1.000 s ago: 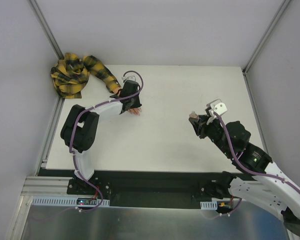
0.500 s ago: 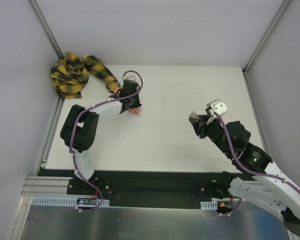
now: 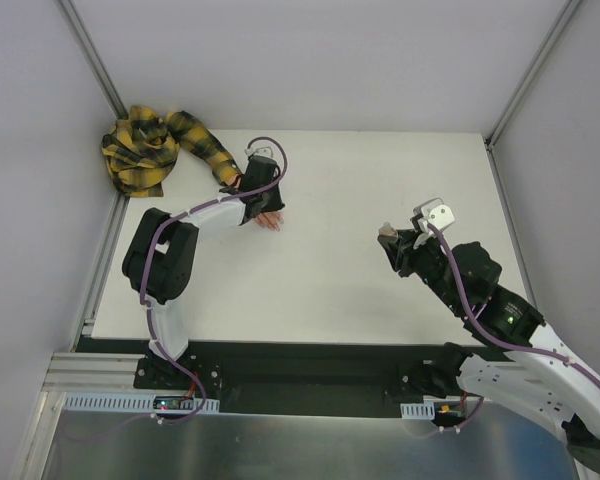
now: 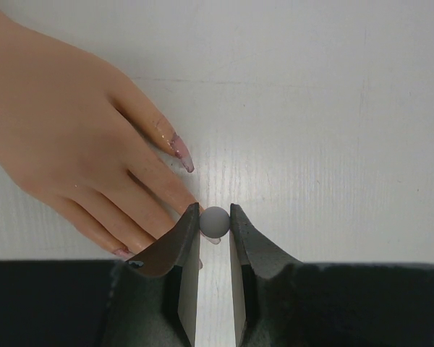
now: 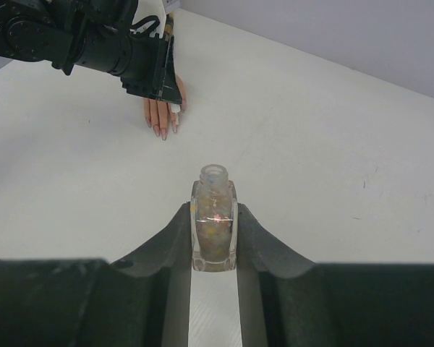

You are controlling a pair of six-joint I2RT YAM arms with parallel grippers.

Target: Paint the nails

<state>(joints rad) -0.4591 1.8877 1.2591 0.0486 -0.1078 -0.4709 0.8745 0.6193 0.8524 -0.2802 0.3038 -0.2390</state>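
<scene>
left fingers (image 4: 175, 264), nudged slightly upward

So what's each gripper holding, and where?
Left gripper pinches a small grey cap, likely the brush's, between its fingertips. Right gripper clamps the open bottle by its sides.

The table (image 3: 340, 190) lies open midway — the mannequin hand (image 4: 65, 137) crowds the left end effector (image 4: 215, 217).

Left wrist view: mannequin hand (image 4: 58, 137) cut off at left edge; left gripper (image 4: 215, 217) covers most of the nails (image 4: 179, 153). Top view: nails too small to make out.
</scene>
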